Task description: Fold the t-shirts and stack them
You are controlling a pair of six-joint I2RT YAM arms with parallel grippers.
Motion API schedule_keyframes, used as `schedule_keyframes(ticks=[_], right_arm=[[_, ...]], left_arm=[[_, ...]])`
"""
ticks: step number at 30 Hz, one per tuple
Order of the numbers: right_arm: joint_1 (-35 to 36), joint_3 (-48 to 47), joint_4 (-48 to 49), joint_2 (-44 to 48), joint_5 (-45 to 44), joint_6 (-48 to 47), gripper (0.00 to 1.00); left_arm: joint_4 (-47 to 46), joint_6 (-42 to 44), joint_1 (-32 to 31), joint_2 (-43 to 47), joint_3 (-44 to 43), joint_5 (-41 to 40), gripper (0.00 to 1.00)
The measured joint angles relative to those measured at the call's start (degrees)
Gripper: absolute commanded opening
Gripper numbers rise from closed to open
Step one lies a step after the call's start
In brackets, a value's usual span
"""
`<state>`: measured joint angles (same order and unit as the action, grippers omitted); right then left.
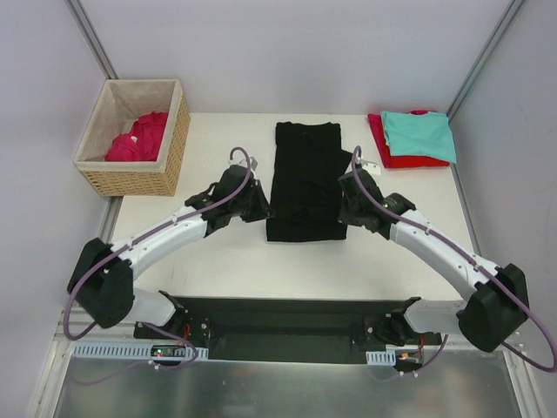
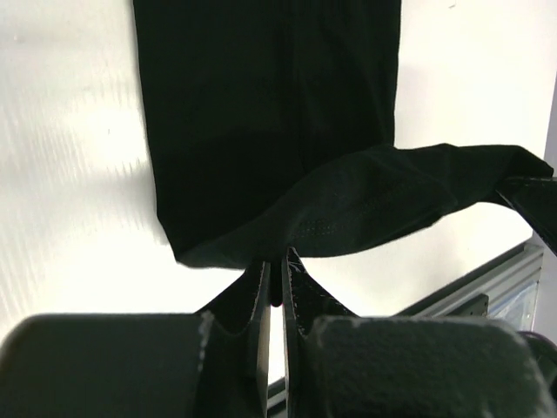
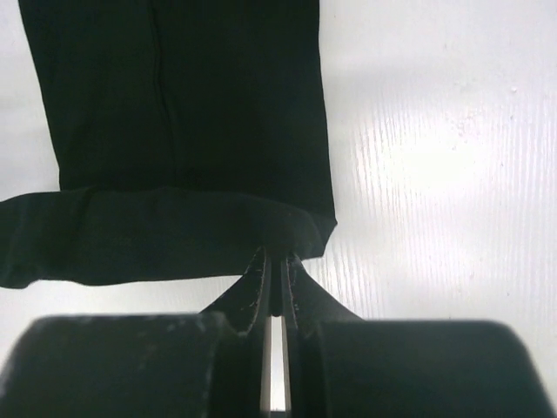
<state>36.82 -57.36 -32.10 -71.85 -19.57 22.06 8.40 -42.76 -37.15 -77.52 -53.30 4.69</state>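
Left gripper (image 2: 277, 261) and right gripper (image 3: 277, 261) are both pinching shut on the near corners of the black shirt (image 1: 305, 178), holding that hem slightly raised over the table (image 1: 218, 261). Shirt is lying mid-table as a narrow strip, long axis running away from the arms; collar end unclear. Cloth is looking light and limp, sagging between the grips, so corner holds are probably suiting it best.

I'm looking at a white table (image 1: 226, 270) boxed in by plain pale walls (image 1: 287, 52) — slanted metal posts (image 1: 91, 39) run up at the two back corners. Light glares off the tabletop in soft streaks. A wicker basket (image 1: 148, 178) sits at the far-left corner, and a brushed metal sheet (image 1: 261, 392) lies along the near side.
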Motion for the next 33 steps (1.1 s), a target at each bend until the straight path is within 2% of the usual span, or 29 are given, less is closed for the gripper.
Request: schedule_keyframes(ticks=[8, 20, 33], right_arm=[[-5.4, -6.1, 1.9, -9.4, 3.6, -2.2, 0.01], [-12.8, -15.6, 3.9, -22.6, 8.4, -4.1, 0.01], [-15.7, -22.1, 5.5, -34.8, 10.3, -4.8, 0.01]], left_arm=[[-2.7, 2.0, 3.3, -12.0, -7.6, 3.8, 0.0], [-4.0, 3.4, 9.7, -22.5, -19.2, 9.3, 0.0], [-6.1, 3.6, 11.8, -37.3, -26.9, 13.4, 0.0]])
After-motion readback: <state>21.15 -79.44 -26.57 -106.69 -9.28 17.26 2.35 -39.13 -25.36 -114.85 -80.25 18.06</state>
